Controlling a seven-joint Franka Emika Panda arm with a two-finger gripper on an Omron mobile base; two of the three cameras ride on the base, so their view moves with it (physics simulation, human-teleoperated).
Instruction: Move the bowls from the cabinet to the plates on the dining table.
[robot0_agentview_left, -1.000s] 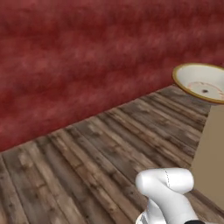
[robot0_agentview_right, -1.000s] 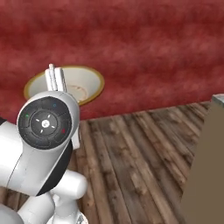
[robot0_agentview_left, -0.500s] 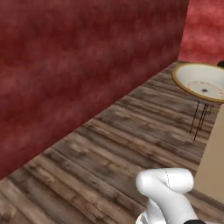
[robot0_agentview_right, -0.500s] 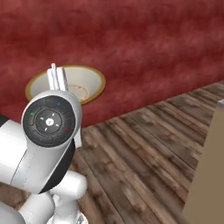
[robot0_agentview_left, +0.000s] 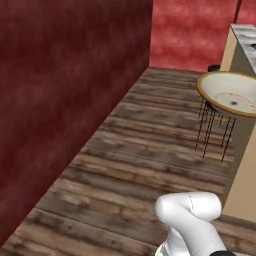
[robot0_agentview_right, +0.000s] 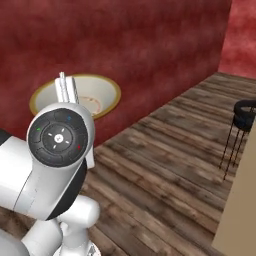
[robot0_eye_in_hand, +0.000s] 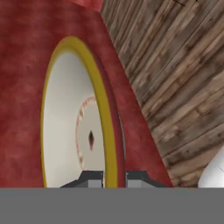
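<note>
Gripper is clamped on the yellow rim of the wide cream bowl, one fingertip either side of the edge, carrying it in the air. Ahead and right stands the dining table, beyond a black stool.

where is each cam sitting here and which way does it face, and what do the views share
Left base view: behind the arm on its left, facing forward and down at plank floor, red wall, held bowl, stool; white arm link at the bottom.
Right base view: behind on the right, facing the red wall; arm's round joint cap in front, gripper at the bowl's rim.
Hand view: on the hand, looking along the fingertips pinching the bowl's rim.
Shared: bowl, wall and floor in all three; stool in both base views.
</note>
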